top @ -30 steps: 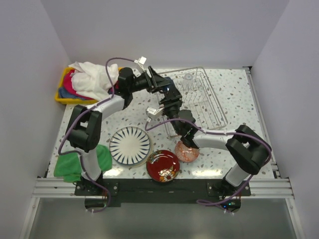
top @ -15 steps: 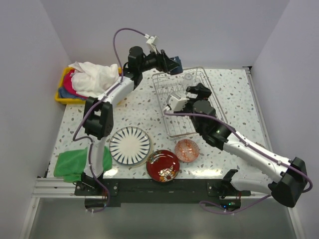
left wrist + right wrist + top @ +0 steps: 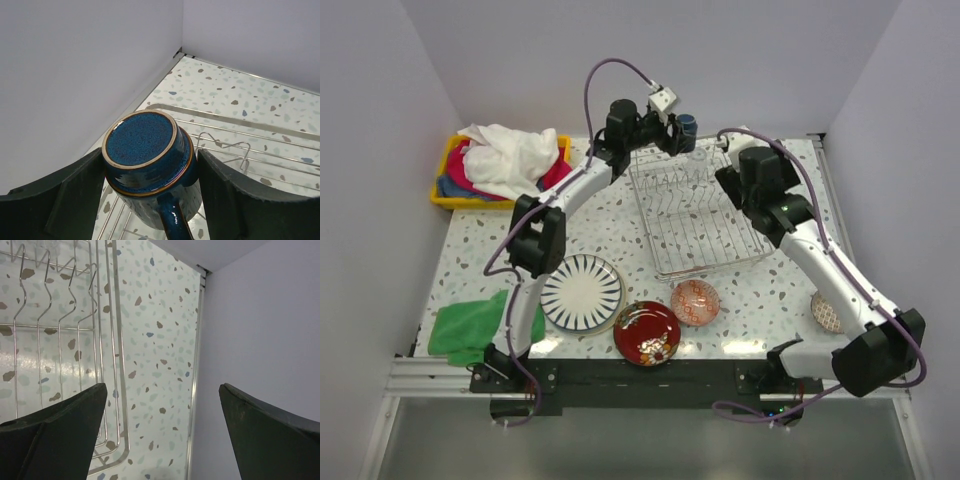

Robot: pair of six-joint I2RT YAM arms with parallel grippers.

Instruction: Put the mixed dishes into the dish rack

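Over the dish rack's (image 3: 705,215) far edge, the left gripper (image 3: 672,130) grasps the dark blue mug (image 3: 142,150), apparently held aloft.

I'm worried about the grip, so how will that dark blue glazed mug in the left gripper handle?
The dark blue glazed mug looks glossy, so it may slip in the left gripper. It seems thick-walled, so it is probably heavy for its size. It looks ceramic and would likely chip if dropped onto the silver wire dish rack.

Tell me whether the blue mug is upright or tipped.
Tipped: the mug shows its base to the left wrist camera, mouth pointing away toward the dish rack.
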